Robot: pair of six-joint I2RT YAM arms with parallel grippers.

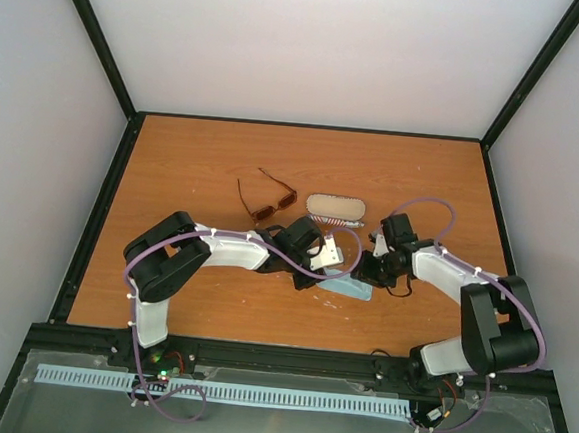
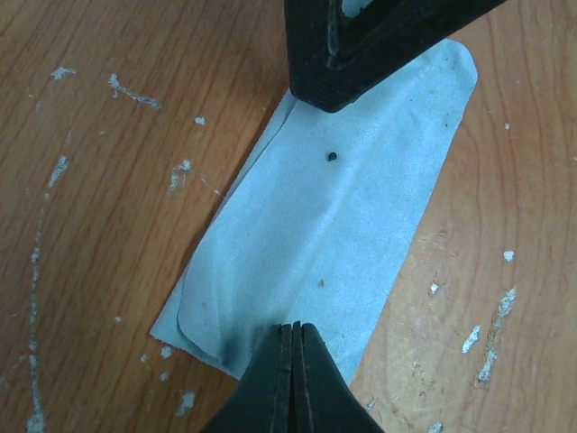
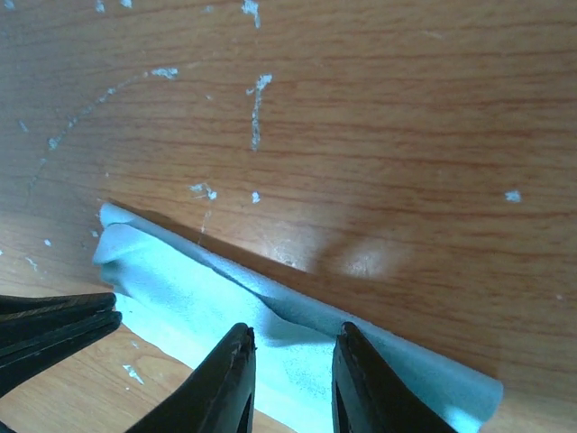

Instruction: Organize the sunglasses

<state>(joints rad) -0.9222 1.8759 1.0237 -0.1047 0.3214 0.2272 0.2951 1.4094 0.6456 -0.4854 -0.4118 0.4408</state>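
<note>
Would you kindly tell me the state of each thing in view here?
sunglasses: temple arms unfolded, lying on the table.
case: lying flat; open or closed unclear.
cloth: folded over, on the table.
left gripper: shut, tips at the cloth's edge.
right gripper: open, astride a raised cloth fold.

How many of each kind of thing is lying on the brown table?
Thin reddish-brown tinted sunglasses: 1
Oval patterned glasses case: 1
Light blue cloth: 1
Total: 3
</note>
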